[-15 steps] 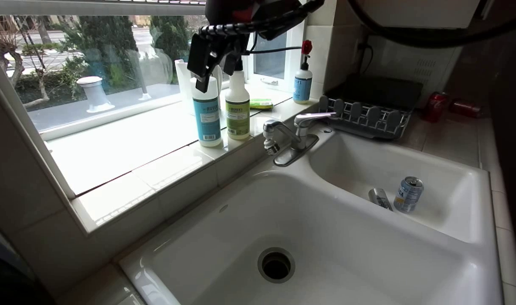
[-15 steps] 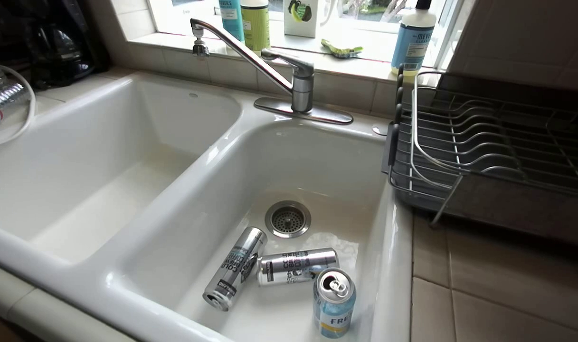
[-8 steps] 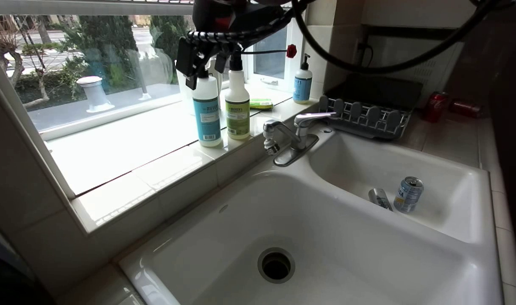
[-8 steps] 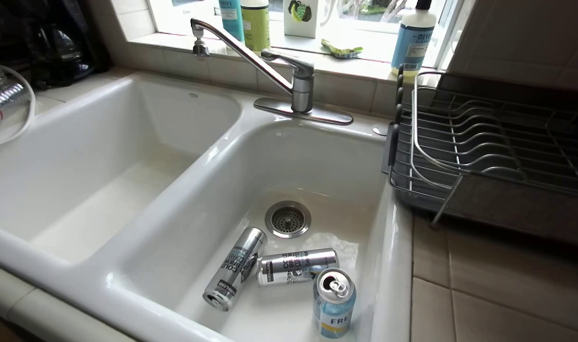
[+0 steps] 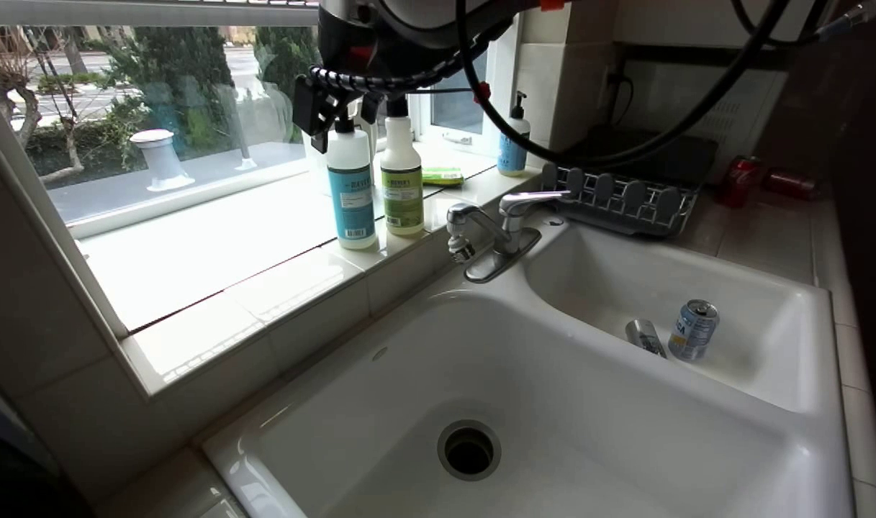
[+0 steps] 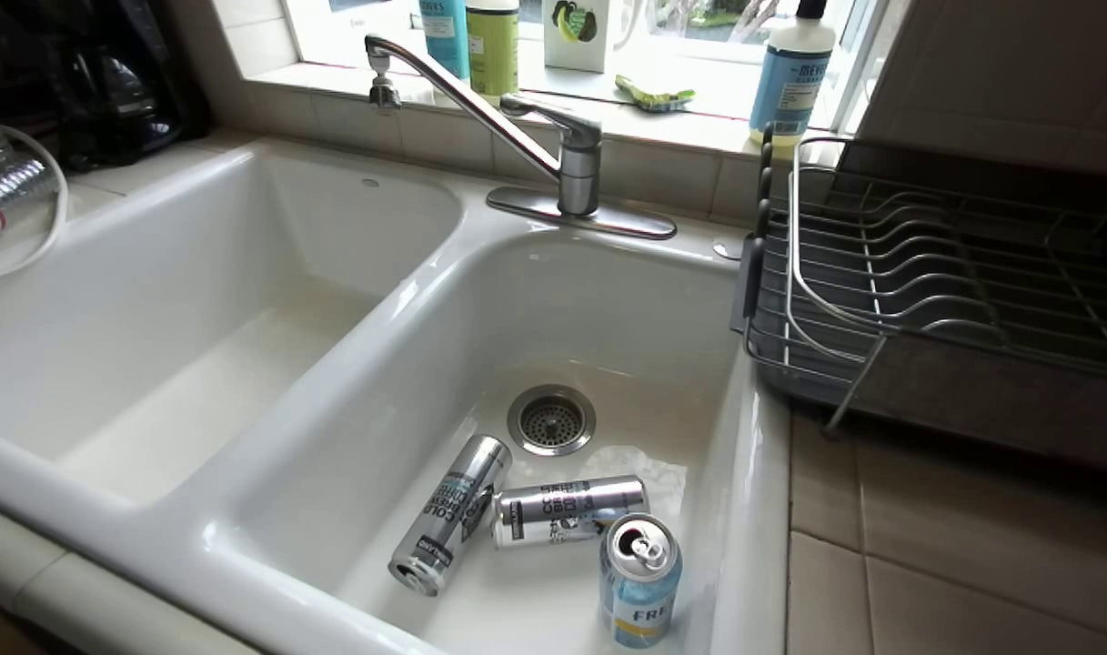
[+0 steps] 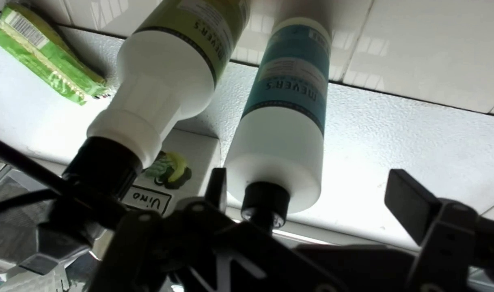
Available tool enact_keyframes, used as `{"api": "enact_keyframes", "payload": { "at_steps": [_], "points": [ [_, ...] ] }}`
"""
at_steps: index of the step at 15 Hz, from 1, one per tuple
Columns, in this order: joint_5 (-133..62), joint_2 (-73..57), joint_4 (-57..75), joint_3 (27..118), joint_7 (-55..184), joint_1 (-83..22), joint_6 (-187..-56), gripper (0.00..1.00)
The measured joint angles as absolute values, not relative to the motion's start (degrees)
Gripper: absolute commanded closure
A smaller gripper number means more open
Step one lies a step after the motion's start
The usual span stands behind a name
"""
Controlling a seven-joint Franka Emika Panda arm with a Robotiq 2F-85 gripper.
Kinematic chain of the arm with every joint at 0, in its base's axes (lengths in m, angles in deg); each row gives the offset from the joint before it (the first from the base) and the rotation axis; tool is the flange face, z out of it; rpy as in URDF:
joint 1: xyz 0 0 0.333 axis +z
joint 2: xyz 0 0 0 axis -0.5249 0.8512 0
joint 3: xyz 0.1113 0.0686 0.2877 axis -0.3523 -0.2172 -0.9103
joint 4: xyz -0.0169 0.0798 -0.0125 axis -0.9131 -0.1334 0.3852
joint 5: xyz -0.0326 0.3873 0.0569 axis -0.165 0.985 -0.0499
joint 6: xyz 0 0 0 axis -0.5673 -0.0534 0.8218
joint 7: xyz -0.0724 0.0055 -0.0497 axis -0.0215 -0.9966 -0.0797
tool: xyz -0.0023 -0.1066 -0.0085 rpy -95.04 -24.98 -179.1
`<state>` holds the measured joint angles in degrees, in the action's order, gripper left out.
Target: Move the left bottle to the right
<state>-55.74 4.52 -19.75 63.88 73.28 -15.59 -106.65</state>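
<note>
The black two-fingered claw (image 7: 307, 194) has its jaws apart with nothing gripped; in the wrist view, the tall slim whitish plastic bottle with a teal-blue label (image 7: 288, 97) shows between them. It stands upright on the white tiled window sill, upper left of centre in an exterior view. I'd expect smooth, springy, slippery walls, hard to break (fullness, hence weight, I can't tell); the body just below the shoulder seems the best hold. Outward: one white plastic bottle with a yellow-green label (image 5: 403, 191) just beside, one flat green packet (image 7: 48, 52), one smaller blue-labelled bottle (image 6: 792, 86), one chrome tap (image 6: 578, 173), two silver cans (image 6: 451, 516), one pale-blue can (image 6: 642, 587), two red cans (image 5: 740, 181).
</note>
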Motion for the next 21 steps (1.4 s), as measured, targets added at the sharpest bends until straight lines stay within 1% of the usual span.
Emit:
{"api": "enact_keyframes", "payload": {
  "at_steps": [1, 2, 3, 4, 5, 6, 7, 9, 10, 12, 13, 14, 15, 16, 17, 18, 20, 21],
  "points": [
    [-55.9, 5.0, -20.4, 64.0, 73.5, -15.5, -106.5, 0.00],
    [-55.9, 5.4, -20.8, 64.0, 73.7, -15.4, -106.4, 0.06],
    [-55.9, 5.8, -21.3, 64.1, 73.8, -15.3, -106.4, 0.26],
    [-55.9, 6.1, -21.8, 64.1, 73.9, -15.2, -106.2, 0.31],
    [-55.9, 6.3, -22.2, 64.1, 74.0, -15.1, -106.0, 0.31],
    [-55.9, 6.6, -22.6, 64.2, 74.0, -15.1, -105.8, 0.08],
    [-55.9, 6.8, -23.0, 64.2, 74.0, -15.0, -105.7, 0.08],
    [-55.9, 7.2, -23.6, 64.2, 74.1, -15.0, -105.4, 0.00],
    [-55.9, 7.4, -23.8, 64.2, 74.1, -14.9, -105.3, 0.24],
    [-55.9, 7.6, -24.2, 64.2, 74.1, -14.9, -105.2, 0.27],
    [-55.9, 7.7, -24.4, 64.2, 74.1, -14.8, -105.0, 0.33],
    [-55.9, 7.8, -24.7, 64.2, 74.1, -14.8, -104.8, 0.19],
    [-55.9, 7.9, -25.0, 64.2, 74.1, -14.7, -104.5, 0.10],
    [-55.9, 8.1, -25.3, 64.2, 74.1, -14.7, -104.3, 0.05],
    [-55.9, 8.1, -25.4, 64.3, 74.1, -14.6, -104.3, 0.09],
    [-55.9, 8.2, -25.5, 64.3, 74.1, -14.6, -104.3, 0.35],
    [-55.9, 8.3, -25.7, 64.4, 74.1, -14.5, -104.2, 0.34],
    [-55.9, 8.4, -25.8, 64.5, 74.1, -14.5, -104.2, 0.09]
  ]
}}
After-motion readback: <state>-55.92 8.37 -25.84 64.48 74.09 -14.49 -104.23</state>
